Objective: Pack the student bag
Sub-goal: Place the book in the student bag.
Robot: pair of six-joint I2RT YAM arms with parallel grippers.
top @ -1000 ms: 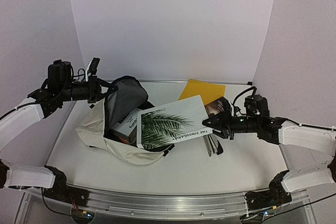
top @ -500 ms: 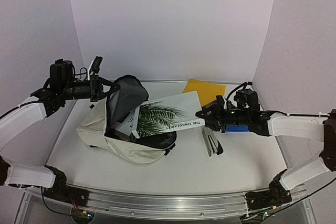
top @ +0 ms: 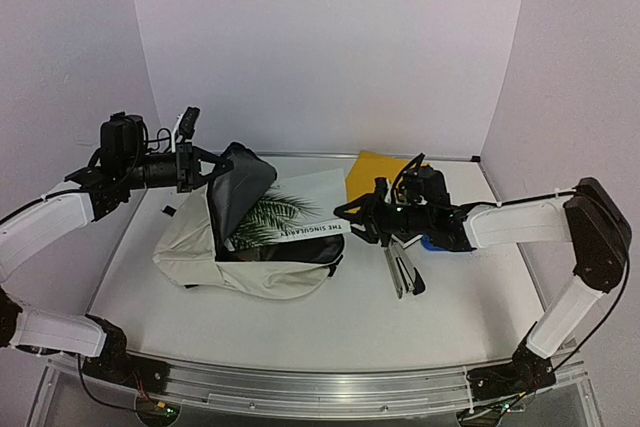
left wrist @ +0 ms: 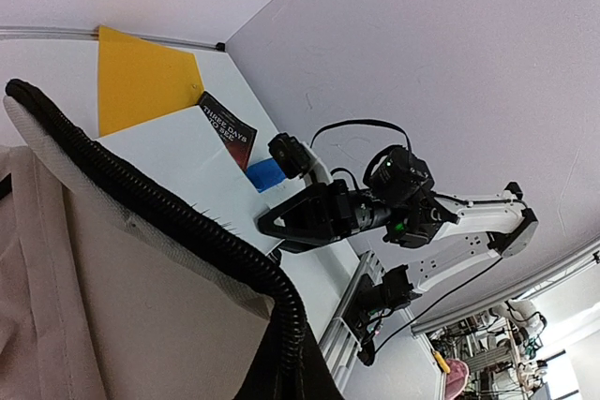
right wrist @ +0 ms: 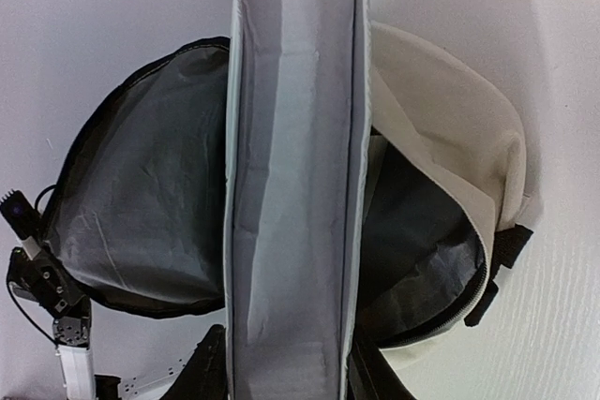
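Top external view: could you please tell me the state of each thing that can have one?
student bag, unzipped, mouth open, flap raised.
left gripper, shut on the student bag's flap.
palm-leaf book, closed, partly inside the bag.
right gripper, shut on the palm-leaf book.
yellow folder, lying flat, untouched.

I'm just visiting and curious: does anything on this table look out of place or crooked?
Only the white palm-leaf book: it pokes from the mouth of the student bag at a slant, half in, the right gripper clamped on its outer edge. Nothing looks spilled or damaged.
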